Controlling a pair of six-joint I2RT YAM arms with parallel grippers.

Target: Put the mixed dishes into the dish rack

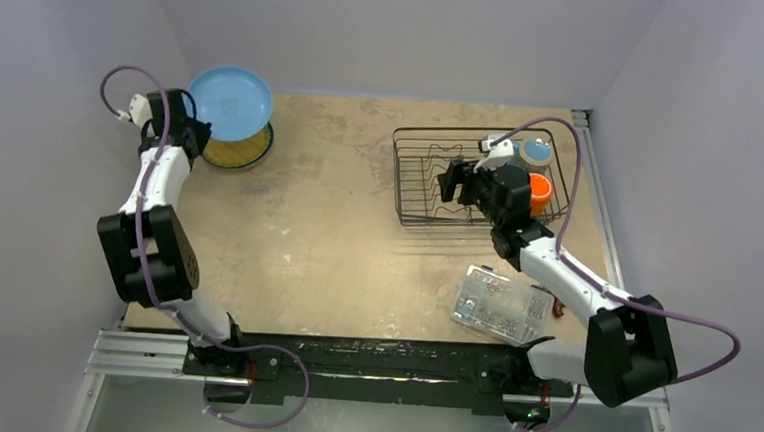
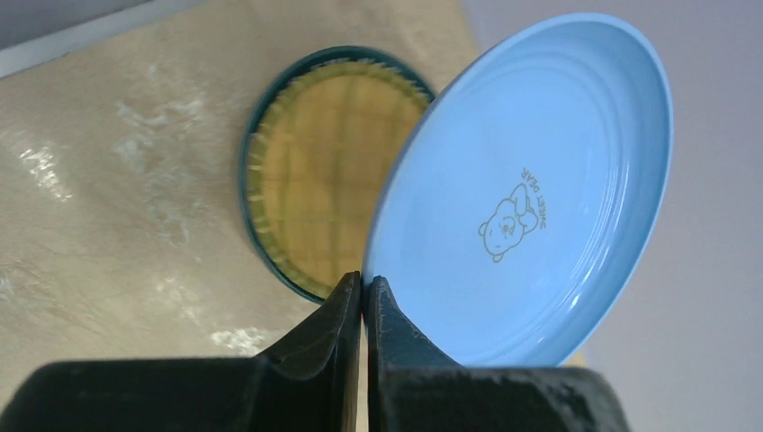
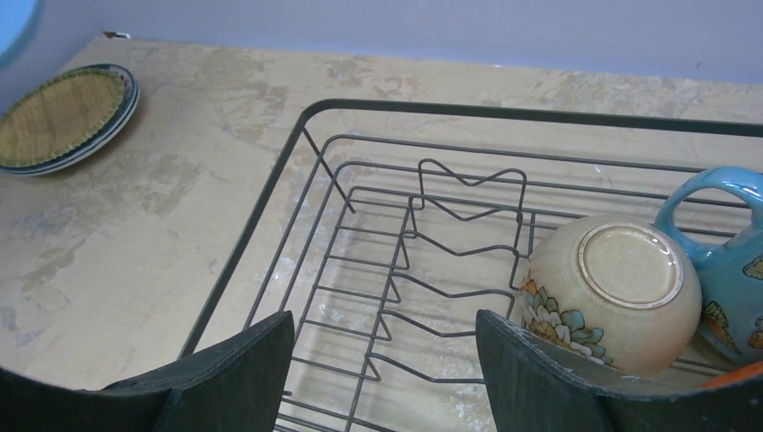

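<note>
Far-left corner of bench (image 1: 337, 233):
- Blue plate (image 2: 531, 189): raised and tilted, overlapping the plate below it. Printed in the well is a small outline bear with a line of capitals that appears to read "SWEET DEAR".
- Left gripper (image 2: 363, 281): clenched on the near rim of the blue plate, with the fingers pressed almost together.
- Yellow dark-rimmed plate (image 2: 333, 171): lies flat on the bench under the blue plate. It has a woven-look yellow centre and a dark green rim, with no writing visible.

Far-right part of bench:
- Dish rack (image 1: 397, 177): black wire basket with a row of wavy dividers down its middle. The divider slots are bare.
- Bowl (image 3: 612, 292): in the right end of the rack, upside down. It is cream with a flower pattern on the side, and no lettering is visible on the foot ring.
- Light-blue mug (image 3: 733, 261): in the rack, touching the bowl on its right, with the handle towards the far rim. Coloured decoration on the side is too cut off to read.
- Orange cup (image 1: 540, 193): in the right end of the rack, just nearer than the mug.
- Right gripper (image 3: 382, 328): released, jaws wide apart and grasping nothing, hanging over the dividers.

Near-right part of bench:
- Clear plastic box (image 1: 501, 303): holds small parts and lies beside the right arm. Any labels are too small to read.
</note>
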